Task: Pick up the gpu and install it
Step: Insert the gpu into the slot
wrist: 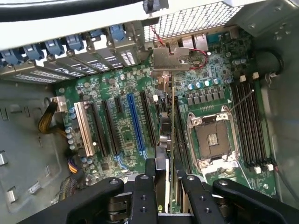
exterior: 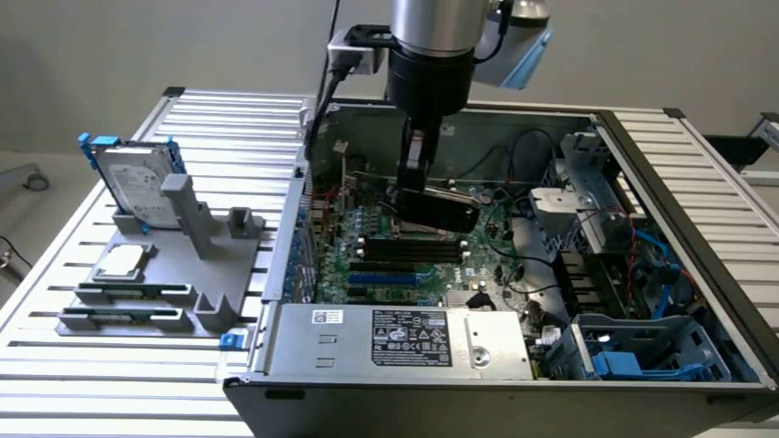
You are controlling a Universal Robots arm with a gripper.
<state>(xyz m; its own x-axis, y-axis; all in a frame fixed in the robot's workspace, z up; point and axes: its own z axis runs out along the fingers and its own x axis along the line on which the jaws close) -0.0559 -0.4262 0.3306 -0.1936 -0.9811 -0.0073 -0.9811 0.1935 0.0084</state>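
Slatted aluminium table (exterior: 219, 119) holds the open computer case (exterior: 512, 119), where my gripper (exterior: 420, 187) pinches the gpu (exterior: 436, 212), hanging just beneath it above the motherboard (exterior: 414, 265); power-supply label (exterior: 411, 336) too small to read.

Robot arm (exterior: 432, 36) reaching straight down, wrist vertical, pincer (wrist: 166, 170) pointing downward, clamped on the edge-on gpu (exterior: 436, 214)

Rear boundary: plain light-grey wall (exterior: 146, 46), unmarked. Work surface: desk (exterior: 109, 383) of parallel ribbed aluminium slats, spanning the exterior view. Floor (exterior: 31, 219): pale grey, visible beyond the desk edge at the exterior view's left. Lighting: even, diffuse.
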